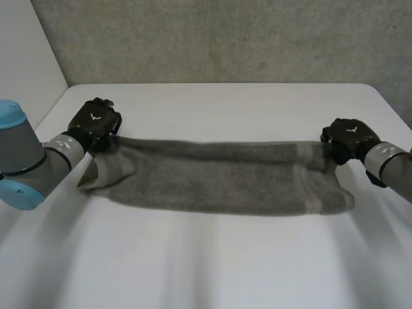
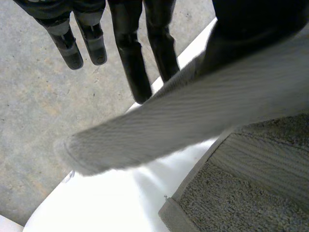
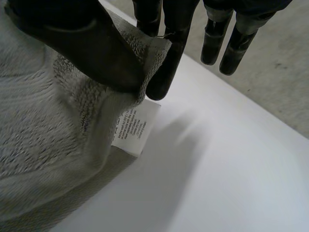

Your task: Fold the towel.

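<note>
A grey-olive towel (image 1: pixel 219 177) lies stretched lengthwise across the white table (image 1: pixel 225 109), folded into a long band. My left hand (image 1: pixel 96 122) is at the towel's left far corner. In the left wrist view its fingers (image 2: pixel 137 72) are straight and stand away from the thumb (image 2: pixel 251 29), and the towel's edge band (image 2: pixel 193 121) hangs from under the thumb. My right hand (image 1: pixel 347 138) holds the right far corner. There the thumb (image 3: pixel 91 48) and a finger (image 3: pixel 166 72) pinch the towel corner (image 3: pixel 145 53), with a white care label (image 3: pixel 135 125) hanging below.
A concrete wall (image 1: pixel 225 38) rises behind the table's far edge. Bare table top lies in front of the towel and behind it. In the left wrist view the table's edge (image 2: pixel 72 179) runs close under the left hand, with grey floor (image 2: pixel 38 111) beyond.
</note>
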Controlling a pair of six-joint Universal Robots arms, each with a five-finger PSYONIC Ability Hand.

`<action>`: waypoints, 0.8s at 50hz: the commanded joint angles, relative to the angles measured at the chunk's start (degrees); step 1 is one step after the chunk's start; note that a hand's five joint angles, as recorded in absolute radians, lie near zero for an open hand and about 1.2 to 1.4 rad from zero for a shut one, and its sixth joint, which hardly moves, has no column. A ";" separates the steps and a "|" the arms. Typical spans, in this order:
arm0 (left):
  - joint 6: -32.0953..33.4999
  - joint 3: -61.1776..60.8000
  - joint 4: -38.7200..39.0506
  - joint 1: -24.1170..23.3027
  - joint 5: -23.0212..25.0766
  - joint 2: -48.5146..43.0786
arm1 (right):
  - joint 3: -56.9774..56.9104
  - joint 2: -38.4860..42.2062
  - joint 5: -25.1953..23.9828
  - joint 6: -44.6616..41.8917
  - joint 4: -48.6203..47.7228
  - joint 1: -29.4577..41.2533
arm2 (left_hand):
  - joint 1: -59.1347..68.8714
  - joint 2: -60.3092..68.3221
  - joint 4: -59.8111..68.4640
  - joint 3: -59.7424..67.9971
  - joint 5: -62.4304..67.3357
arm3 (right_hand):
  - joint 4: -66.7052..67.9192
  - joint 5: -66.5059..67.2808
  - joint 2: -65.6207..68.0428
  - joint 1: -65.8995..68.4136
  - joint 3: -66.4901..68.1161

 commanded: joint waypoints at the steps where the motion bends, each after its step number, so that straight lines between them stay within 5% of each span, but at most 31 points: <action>1: 2.51 0.92 0.10 -0.35 -1.26 -1.27 | -0.86 2.75 2.05 -1.56 0.14 1.85 | -34.87 -34.25 -3.36 -2.94 -35.31 | -4.37 -24.71 -22.82 -22.27 -2.47; 2: 2.51 0.92 0.10 -0.35 -1.27 -1.27 | -0.86 2.75 2.05 -1.56 0.14 1.85 | -34.92 -34.30 -3.36 -2.94 -35.37 | -4.37 -24.97 -23.07 -22.53 -2.47; 4: 2.78 0.83 0.19 -0.44 -2.24 -0.92 | -0.68 1.27 2.14 -1.47 0.23 2.11 | -37.11 -36.49 -3.36 -2.94 -37.55 | -4.37 -65.67 -63.78 -63.23 -2.47; 6: 2.60 0.22 0.18 -0.79 -3.55 -0.30 | -0.25 -0.22 2.05 -1.38 0.23 2.11 | -37.78 -37.16 -3.36 -2.94 -38.23 | -4.37 -67.95 -66.06 -65.51 -2.47; 18: 1.64 -4.00 0.36 -0.18 -3.73 10.06 | 6.34 -15.43 0.91 1.87 0.05 1.85 | -37.62 -36.99 -3.36 -2.94 -38.06 | -4.37 -67.95 -66.06 -65.51 -2.47; 30: -6.01 -4.35 4.76 0.18 -3.38 15.69 | 10.65 -20.71 0.91 1.96 0.32 1.85 | -37.45 -36.82 -3.36 -2.94 -37.89 | -4.37 -67.95 -66.06 -65.51 -2.47; 40: -10.50 -12.77 -0.15 1.57 -3.38 22.19 | 19.09 -27.48 0.29 1.34 1.11 1.50 | -34.08 -33.46 -3.36 -2.94 -34.52 | -4.37 -67.95 -66.06 -65.51 -2.47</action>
